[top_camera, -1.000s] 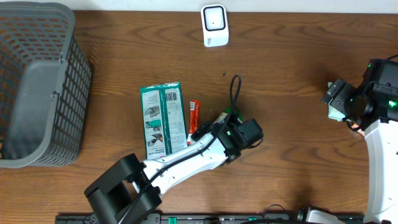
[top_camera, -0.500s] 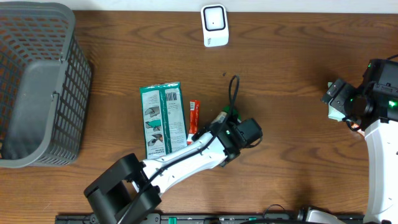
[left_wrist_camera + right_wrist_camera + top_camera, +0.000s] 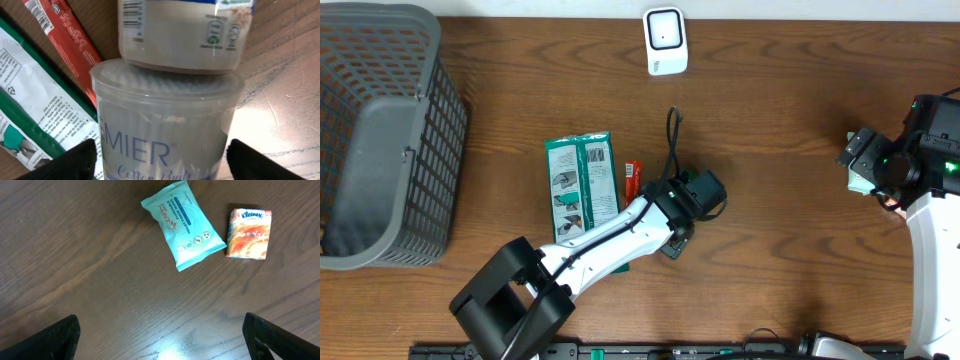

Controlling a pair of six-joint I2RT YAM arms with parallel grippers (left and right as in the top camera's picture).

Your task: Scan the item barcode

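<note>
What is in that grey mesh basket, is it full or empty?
Empty, as far as the overhead view shows: the basket has its bare grey floor in view, with nothing lying on it.

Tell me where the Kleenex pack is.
In the right wrist view, upper right, the Kleenex pack lies just right of the teal wipes packet.

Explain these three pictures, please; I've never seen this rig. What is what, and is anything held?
Two robot arms work at a wooden table. The overhead picture looks down from above: mesh basket, white scanner, green packet. The other two come from cameras on each wrist. The left claw stands open astride a clear cotton buds tub, a barcoded container beyond it; no grip shows. The right claw hangs open and empty above a teal wipes pack and Kleenex pack.
</note>
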